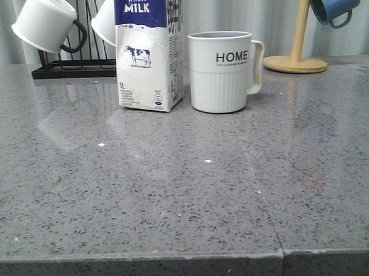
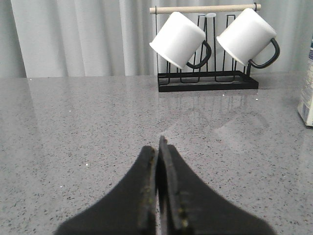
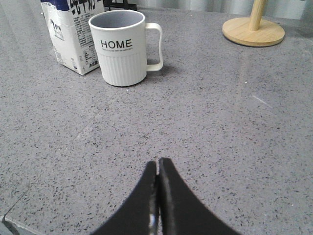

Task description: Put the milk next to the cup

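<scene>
I see the grey speckled table filling most of the front view. The milk stands upright in the upper middle of that frame, just left of the cup, the two close together; I cannot tell whether they touch. The cup's handle points right and its "HOME" lettering faces me. At upper left a black rack holds two white mugs tilted on their pegs. At upper right a wooden stand carries a blue mug. My left gripper has its fingers pressed together on nothing, well above bare table. My right gripper is likewise closed and empty, well short of the cup.
</scene>
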You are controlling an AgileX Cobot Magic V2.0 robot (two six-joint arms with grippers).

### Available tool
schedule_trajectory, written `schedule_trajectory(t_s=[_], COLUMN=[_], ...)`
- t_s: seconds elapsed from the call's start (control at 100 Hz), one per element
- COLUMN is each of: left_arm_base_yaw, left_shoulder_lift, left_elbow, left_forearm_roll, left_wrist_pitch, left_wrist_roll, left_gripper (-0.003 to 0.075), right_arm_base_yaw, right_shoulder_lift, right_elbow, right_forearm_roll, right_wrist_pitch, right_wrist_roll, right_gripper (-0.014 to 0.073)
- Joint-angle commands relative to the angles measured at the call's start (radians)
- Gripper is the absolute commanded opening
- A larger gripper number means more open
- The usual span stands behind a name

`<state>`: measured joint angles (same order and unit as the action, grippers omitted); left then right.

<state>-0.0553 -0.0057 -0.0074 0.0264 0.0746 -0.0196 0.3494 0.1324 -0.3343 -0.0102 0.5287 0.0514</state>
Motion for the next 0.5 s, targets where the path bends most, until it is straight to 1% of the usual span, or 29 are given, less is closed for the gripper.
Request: schedule_trajectory(t_s=[0.0,0.11,0.21,0.31,0.4,0.49], left_arm_base_yaw=[0.003,0.003,0.003,0.003,0.003,0.003], left_shoulder_lift=[-0.028,-0.028,-0.028,-0.028,-0.028,-0.028], left_elbow=[0.060,0.060,0.060,0.060,0.060,0.060], left_forearm_roll=[0.001,0.001,0.001,0.001,0.001,0.001], left_wrist_pitch=[-0.075,-0.075,-0.075,-0.075,-0.075,-0.075], left_wrist_roll=[-0.009,-0.009,-0.009,-0.009,-0.009,-0.009], left_gripper=[-0.0020,-0.0020,-0.0020,-0.0020,-0.0020,-0.0020], right_arm_base_yaw=[-0.002,-0.035,-0.127,-0.224,-0.304,-0.355], right_shoulder_lift=[0.011,0.011,0.011,0.011,0.008,-0.029], right_elbow=[-0.018,0.024,0.114,0.212,0.282,0.333], right_forearm_roll=[-0.013,-0.031,-0.020,-0.009,-0.009,-0.011], right_wrist_pitch=[-0.109,-0.222,-0.411,-0.557,-0.640,-0.676], right_wrist_roll=[-0.007,-0.007,-0.007,-0.007,-0.007,-0.007], right_gripper=[-0.0066,-0.0066,-0.0066,-0.0066,-0.0066,-0.0066])
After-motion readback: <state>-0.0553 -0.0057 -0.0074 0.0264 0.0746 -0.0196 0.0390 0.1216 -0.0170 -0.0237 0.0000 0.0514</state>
